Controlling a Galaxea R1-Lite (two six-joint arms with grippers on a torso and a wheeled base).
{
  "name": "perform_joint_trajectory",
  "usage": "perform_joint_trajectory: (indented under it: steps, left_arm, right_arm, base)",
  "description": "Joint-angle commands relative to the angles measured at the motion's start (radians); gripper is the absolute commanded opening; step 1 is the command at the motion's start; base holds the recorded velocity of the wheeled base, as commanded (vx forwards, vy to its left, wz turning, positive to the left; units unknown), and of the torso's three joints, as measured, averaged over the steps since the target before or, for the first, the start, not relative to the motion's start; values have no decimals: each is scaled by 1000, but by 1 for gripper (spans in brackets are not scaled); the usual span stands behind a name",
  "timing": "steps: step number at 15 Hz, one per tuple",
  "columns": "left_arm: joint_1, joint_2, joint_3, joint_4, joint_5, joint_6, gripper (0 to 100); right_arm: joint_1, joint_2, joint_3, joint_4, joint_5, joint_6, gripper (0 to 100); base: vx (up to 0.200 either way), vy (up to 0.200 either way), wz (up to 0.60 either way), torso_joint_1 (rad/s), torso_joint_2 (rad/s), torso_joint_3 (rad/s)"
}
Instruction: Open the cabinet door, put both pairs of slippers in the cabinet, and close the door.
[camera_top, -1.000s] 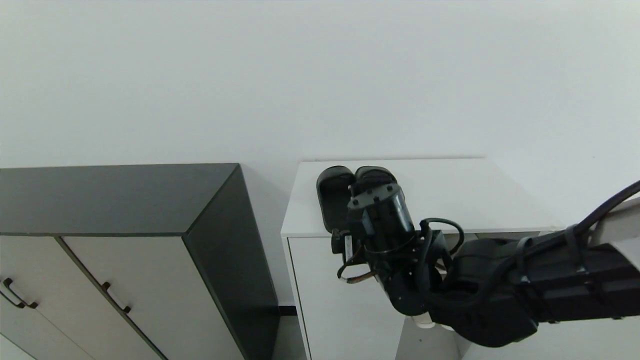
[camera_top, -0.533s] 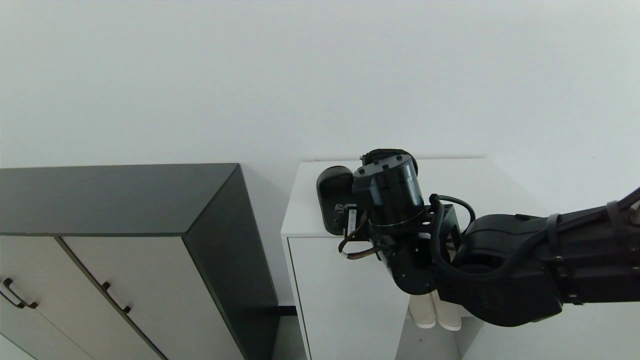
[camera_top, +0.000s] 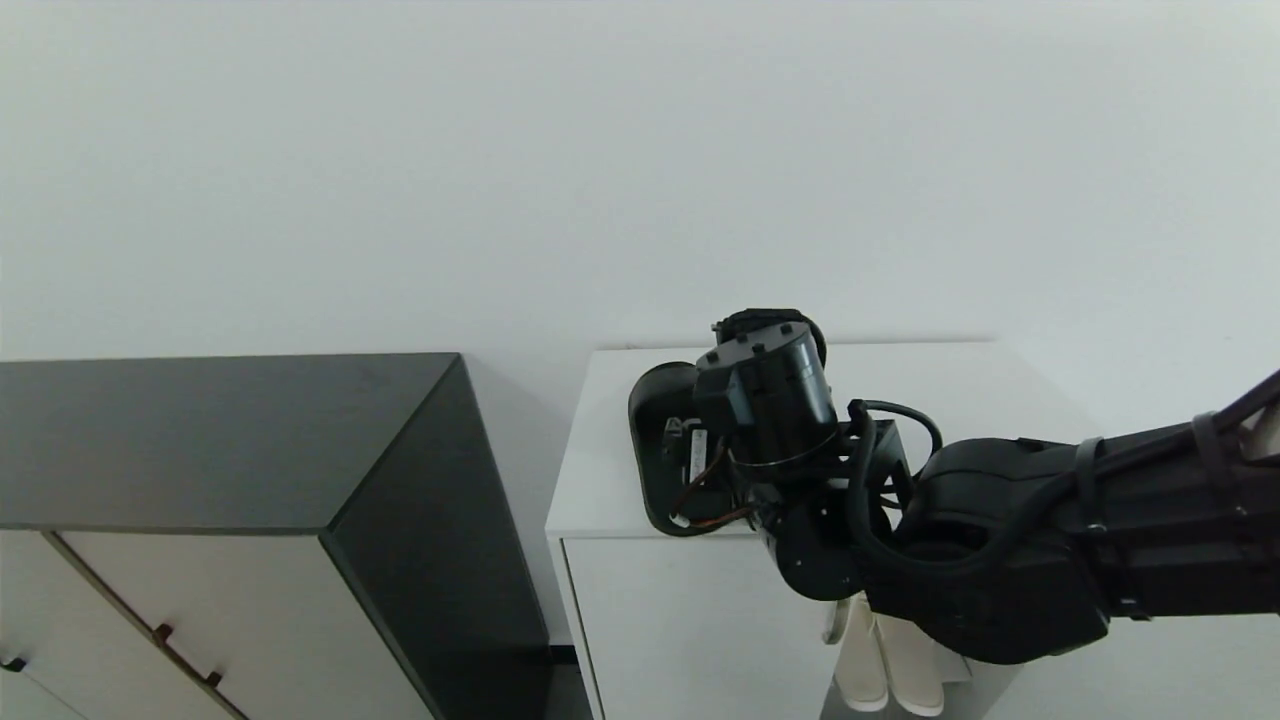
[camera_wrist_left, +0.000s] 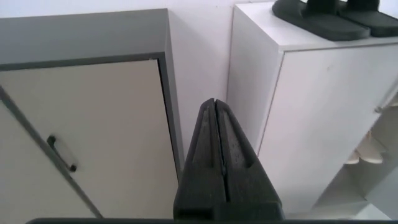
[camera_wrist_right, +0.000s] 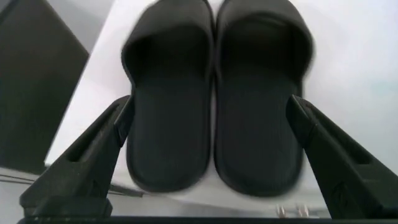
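Observation:
A pair of black slippers (camera_wrist_right: 214, 93) lies side by side on top of the white cabinet (camera_top: 620, 440). My right gripper (camera_wrist_right: 210, 101) is open and straddles the pair, one finger outside each slipper, not closed on them. From the head view, the right arm covers most of the black slippers (camera_top: 652, 420). A pair of white slippers (camera_top: 885, 665) stands inside the white cabinet's lower opening. My left gripper (camera_wrist_left: 216, 106) is shut on nothing, held low in front of the gap between the two cabinets. The black slippers (camera_wrist_left: 323, 15) also appear in the left wrist view.
A dark cabinet (camera_top: 230, 440) with beige doors and dark handles (camera_wrist_left: 62, 155) stands left of the white cabinet, with a narrow gap between them. A plain white wall runs behind both.
My right arm has moved forward over the black slippers, and now hides most of them in the head view. The head camera has shifted, so both cabinets sit lower in the picture.

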Motion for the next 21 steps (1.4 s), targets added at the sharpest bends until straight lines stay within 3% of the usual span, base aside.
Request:
perform_joint_trajectory:
  steps: [1,7,19,20,21]
  left_arm:
    - [2,1,0,0,0,-1,0]
    - [0,1,0,0,0,0,0]
    - [0,1,0,0,0,-1,0]
    - [0,1,0,0,1,-1,0]
    - [0,1,0,0,1,-1,0]
  right_arm:
    - [0,23,23,-28,0,-6,100]
    - [-46,128,53,-249,9,-140,100]
    - [-109,272,-111,-263,20,-193,100]
    - [-111,281,-119,-264,20,-194,0]
    - [-112,284,-122,-264,20,-194,0]
  base:
    - [200,0,0,2,2,2]
    - [0,0,0,0,0,0]
    - [0,0,0,0,0,0]
    - [0,0,0,0,0,0]
    - [0,0,0,0,0,0]
